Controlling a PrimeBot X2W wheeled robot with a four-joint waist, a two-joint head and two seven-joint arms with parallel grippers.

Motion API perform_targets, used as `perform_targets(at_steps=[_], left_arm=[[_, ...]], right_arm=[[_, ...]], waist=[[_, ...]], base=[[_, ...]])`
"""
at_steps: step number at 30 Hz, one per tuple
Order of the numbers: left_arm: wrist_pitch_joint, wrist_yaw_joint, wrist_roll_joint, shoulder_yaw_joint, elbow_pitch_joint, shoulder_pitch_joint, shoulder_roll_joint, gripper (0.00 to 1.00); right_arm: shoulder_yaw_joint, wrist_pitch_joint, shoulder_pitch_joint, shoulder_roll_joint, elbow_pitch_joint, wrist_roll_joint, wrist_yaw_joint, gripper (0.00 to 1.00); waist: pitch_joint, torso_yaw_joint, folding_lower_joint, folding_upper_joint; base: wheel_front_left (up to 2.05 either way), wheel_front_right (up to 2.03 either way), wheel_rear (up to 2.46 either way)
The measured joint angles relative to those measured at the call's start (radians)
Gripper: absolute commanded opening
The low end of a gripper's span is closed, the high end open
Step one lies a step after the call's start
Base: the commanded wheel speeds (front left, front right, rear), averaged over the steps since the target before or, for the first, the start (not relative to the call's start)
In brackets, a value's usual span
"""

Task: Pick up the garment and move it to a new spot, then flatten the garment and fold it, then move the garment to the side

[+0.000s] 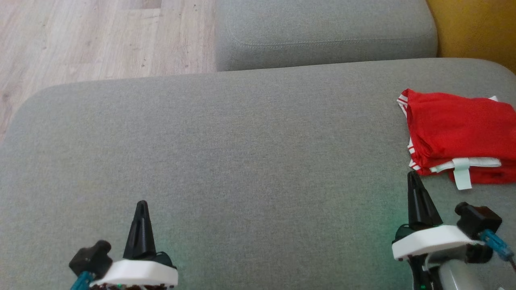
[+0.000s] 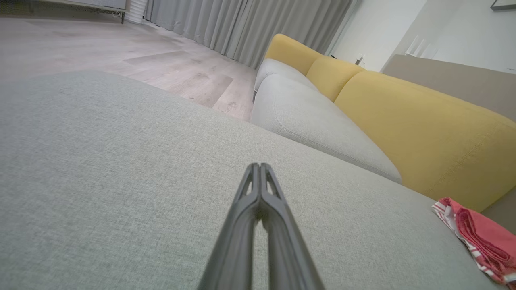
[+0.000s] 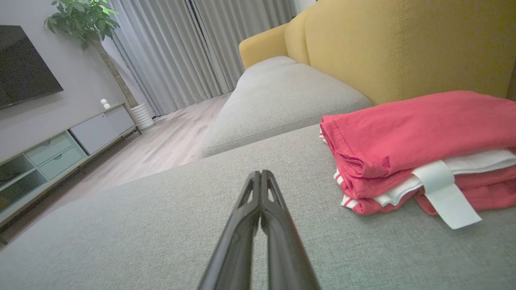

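Note:
The garment is a red one with white striped trim and a white tag, lying folded at the right edge of the grey sofa cushion. It also appears as a folded stack in the right wrist view and at the lower right corner of the left wrist view. My right gripper is shut and empty, its tip just short of the garment's near left corner. My left gripper is shut and empty at the lower left, far from the garment. Both pairs of fingers press together over bare cushion.
A second grey cushion lies beyond the one I work on. Yellow backrests stand to the right. Wooden floor lies past the cushion's far left edge. A TV cabinet, a plant and curtains stand across the room.

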Motion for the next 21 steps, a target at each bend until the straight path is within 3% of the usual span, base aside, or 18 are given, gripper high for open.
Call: perform_targets(at_steps=[21], left_arm=[[0.063, -0.001, -0.203, 0.036, -0.011, -0.006, 0.0, 0.0]], right_arm=[[-0.03, 0.064, 0.0, 0.0, -0.013, 0.235, 0.0, 0.0]], waist=[[0.002, -0.004, 0.0, 0.0]], base=[[0.0, 0.0, 0.0]])
